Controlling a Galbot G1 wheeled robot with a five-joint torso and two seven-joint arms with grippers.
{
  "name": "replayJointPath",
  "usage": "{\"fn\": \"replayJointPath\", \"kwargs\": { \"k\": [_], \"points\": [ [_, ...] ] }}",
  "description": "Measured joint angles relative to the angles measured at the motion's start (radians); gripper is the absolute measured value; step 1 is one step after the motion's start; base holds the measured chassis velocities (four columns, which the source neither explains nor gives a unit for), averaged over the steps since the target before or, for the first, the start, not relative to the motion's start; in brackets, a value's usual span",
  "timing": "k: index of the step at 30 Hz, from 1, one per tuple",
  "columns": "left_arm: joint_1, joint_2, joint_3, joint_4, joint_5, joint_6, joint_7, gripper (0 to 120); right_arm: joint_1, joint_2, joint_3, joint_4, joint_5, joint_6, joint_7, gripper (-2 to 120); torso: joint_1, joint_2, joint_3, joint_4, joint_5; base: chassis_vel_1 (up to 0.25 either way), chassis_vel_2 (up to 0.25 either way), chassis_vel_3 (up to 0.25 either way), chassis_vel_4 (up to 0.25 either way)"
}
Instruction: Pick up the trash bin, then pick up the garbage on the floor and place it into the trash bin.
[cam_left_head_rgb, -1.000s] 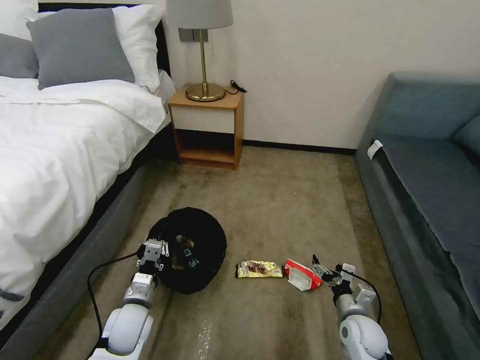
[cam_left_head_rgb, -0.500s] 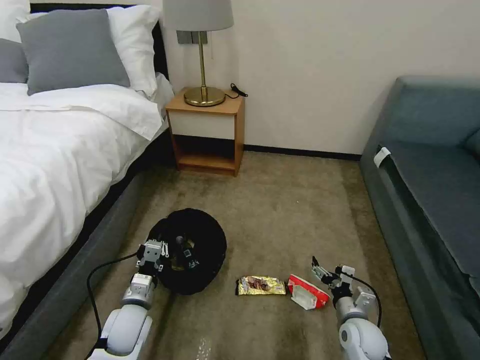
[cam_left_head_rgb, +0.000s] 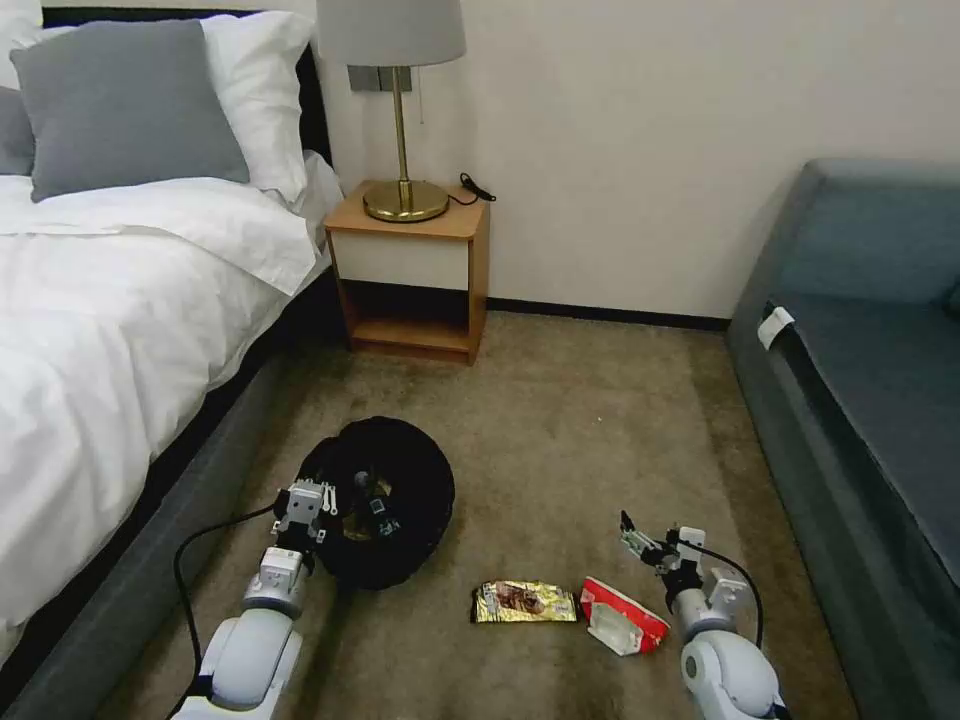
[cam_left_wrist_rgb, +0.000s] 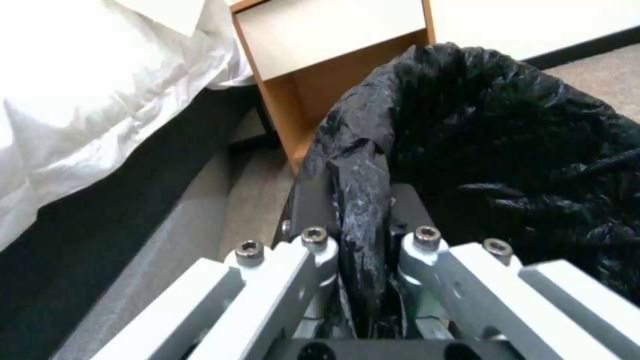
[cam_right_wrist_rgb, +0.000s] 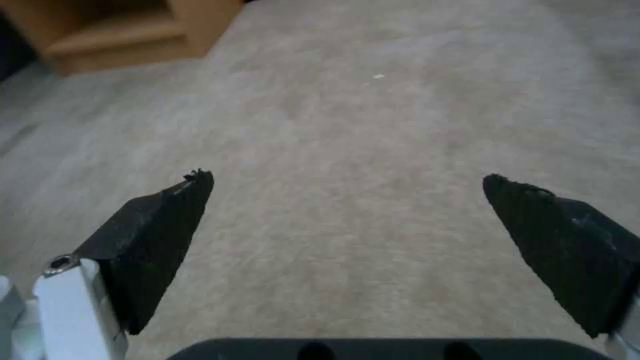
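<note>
Head view: trash bin on the carpet near the bed, seen from above — black bag liner bunched over the whole rim, a few dark and yellowish scraps down inside. Left gripper at the bin's near-left rim. On the floor to the bin's right, a yellow-brown snack wrapper lying flat, and just beside it a red-and-white packet, crumpled, white end toward the robot. Right gripper low over the carpet, just past the packet, apart from it. Beyond: wooden nightstand with a brass lamp against a cream wall, grey-blue sofa along the right.

Left wrist view: left gripper clamped on the liner-wrapped rim of the bin — glossy black plastic pinched between the two fingers. Nightstand and white bedding behind.

Right wrist view: right gripper with black fingertips spread wide apart, nothing between them but tan, short-piled carpet. Nightstand base at the far corner.
</note>
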Motion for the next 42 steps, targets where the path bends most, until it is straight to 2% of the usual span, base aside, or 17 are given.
{"fn": "replayJointPath", "kwargs": {
  "k": [6, 8, 10, 13, 18, 20, 25, 32, 42],
  "points": [
    [0.004, 0.002, -0.002, 0.004, 0.004, -0.006, 0.003, 6, 0.077, -0.049, -0.071, -0.034, -0.006, -0.035, -0.058, 100, 0.0, 0.0, 0.0, 0.0, -0.0001, 0.0, 0.0, 0.0, 0.0],
    [0.014, 0.006, -0.008, 0.0, 0.007, -0.006, 0.005, 6, 0.142, -0.088, -0.131, -0.062, -0.01, -0.059, -0.113, 100, 0.0, 0.0, 0.0, 0.0005, -0.0003, 0.0, 0.0, 0.0, 0.0],
    [0.016, 0.008, -0.011, -0.003, 0.008, -0.006, 0.005, 6, 0.155, -0.096, -0.145, -0.069, -0.011, -0.065, -0.123, 100, 0.0, 0.0, 0.0, 0.0003, -0.0003, 0.0, 0.0, 0.0, 0.0],
    [0.028, 0.01, -0.03, -0.025, 0.036, -0.012, 0.005, 6, 0.22, -0.145, -0.24, -0.104, -0.006, -0.11, -0.16, 100, 0.0, 0.0, 0.0, 0.0004, -0.0001, 0.0, 0.0, 0.0, 0.0],
    [0.032, 0.017, -0.03, -0.043, 0.057, -0.018, 0.005, 6, 0.232, -0.2, -0.307, -0.122, -0.027, -0.144, -0.2, 100, 0.0, 0.0, 0.0, 0.0003, 0.0002, 0.0, 0.0, 0.0, 0.0],
    [0.034, 0.02, -0.025, -0.056, 0.062, -0.012, 0.005, 6, 0.228, -0.229, -0.35, -0.139, -0.077, -0.159, -0.25, 100, 0.0, 0.0, 0.0, -0.0002, -0.0004, 0.0, 0.0, 0.0, 0.0],
    [0.048, 0.017, -0.022, -0.084, 0.068, 0.007, 0.004, 6, 0.222, -0.227, -0.398, -0.178, -0.181, -0.161, -0.358, 100, 0.0, 0.0, 0.0, 0.0001, -0.0001, 0.0, 0.0, 0.0, 0.0],
    [0.045, 0.011, -0.006, -0.086, 0.084, 0.016, 0.003, 6, 0.207, -0.205, -0.434, -0.202, -0.262, -0.143, -0.442, 100, 0.0, 0.0, 0.0, 0.0001, 0.0, 0.0, 0.0, 0.0, 0.0],
    [0.038, 0.007, 0.0, -0.061, 0.09, 0.013, 0.003, 6, 0.207, -0.17, -0.441, -0.247, -0.3, -0.118, -0.461, 100, 0.0, 0.0, 0.0, 0.0001, -0.0001, 0.0, 0.0, 0.0, 0.0]
  ]
}}
